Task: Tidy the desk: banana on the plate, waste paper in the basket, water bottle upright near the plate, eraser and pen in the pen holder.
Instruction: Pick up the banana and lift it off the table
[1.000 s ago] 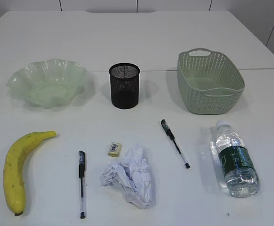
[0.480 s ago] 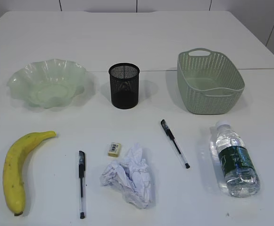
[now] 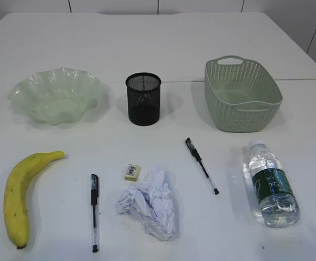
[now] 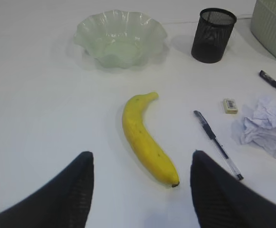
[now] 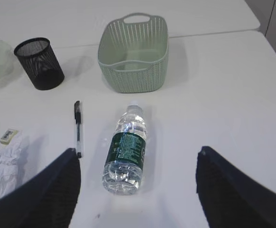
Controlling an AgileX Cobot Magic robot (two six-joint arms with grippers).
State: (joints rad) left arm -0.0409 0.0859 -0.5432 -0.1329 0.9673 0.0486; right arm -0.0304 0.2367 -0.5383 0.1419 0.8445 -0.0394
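A yellow banana (image 3: 17,196) lies at the front left; it also shows in the left wrist view (image 4: 145,139). The pale green wavy plate (image 3: 53,98) stands behind it. The black mesh pen holder (image 3: 143,99) is at the middle back and the green basket (image 3: 242,95) at the back right. Two pens (image 3: 94,211) (image 3: 202,165), a small eraser (image 3: 131,172) and crumpled paper (image 3: 150,202) lie in front. A water bottle (image 3: 270,184) lies on its side at the right. My left gripper (image 4: 140,192) is open short of the banana, on the near side. My right gripper (image 5: 137,190) is open short of the bottle (image 5: 125,150), on the near side.
The white table (image 3: 158,54) runs far back, with a seam behind the plate and basket. Neither arm shows in the exterior view.
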